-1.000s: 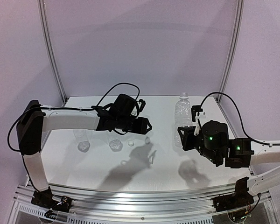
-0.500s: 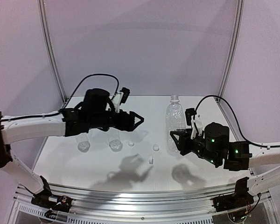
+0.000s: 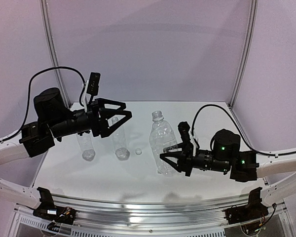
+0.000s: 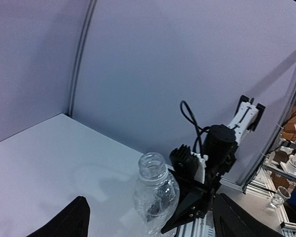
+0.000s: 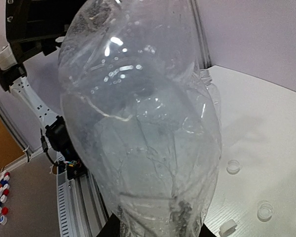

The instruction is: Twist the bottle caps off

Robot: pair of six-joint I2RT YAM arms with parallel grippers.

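While the left pincer [image 3: 127,109] hangs raised, spread wide and empty, left of the bottle [image 3: 163,140], the right pincer [image 3: 170,164] clamps that bottle low | bottle: uncapped, looks empty

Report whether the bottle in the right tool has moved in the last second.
Yes. The bottle, held by the right tool, has shifted left in the overhead view, farther from the right rear frame post.

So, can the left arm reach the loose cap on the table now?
Probably yes: the left gripper is open and empty, raised near it, and the cap lies bare, though a bottle stands close beside it.
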